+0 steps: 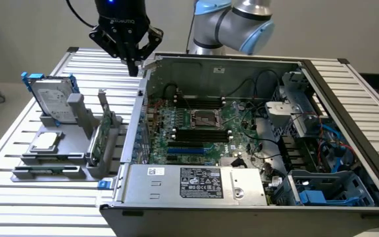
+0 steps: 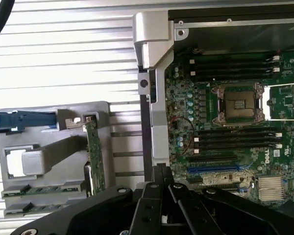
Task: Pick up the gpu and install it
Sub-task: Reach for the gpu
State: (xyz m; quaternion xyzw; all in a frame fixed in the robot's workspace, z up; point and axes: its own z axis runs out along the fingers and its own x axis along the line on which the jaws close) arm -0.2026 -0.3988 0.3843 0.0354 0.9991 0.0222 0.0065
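One pincer (image 1: 133, 70) hangs clenched on nothing, its fingertips pressed together above the rear corner of the open computer case (image 1: 140, 113), over the wall on the exterior view's left. The gpu (image 1: 97, 140) has not been picked up. It stands on edge in a slot of the grey holder (image 1: 71, 159) on the slatted desk (image 1: 45, 207), just beside that case wall, with its green board facing outward and its metal bracket end rising at the far end. In the wrist view the card (image 2: 94, 156) lies off to one side of the closed fingertips (image 2: 161, 170), with the case wall between them.

By my reading, the work is at the approach stage of the pick, and the install has not begun. The grasp seems to call for three things: the pincer has to release its fingers wide enough to span the thin card, shift sideways away from the case until it is centred over the card's top edge, and line its fingers up across the board's thickness. The blue slot (image 1: 186, 146) on the motherboard (image 1: 203, 128) sits unoccupied. The hard drive (image 1: 51, 101) and processor chip (image 1: 45, 141) share the holder and need avoiding.
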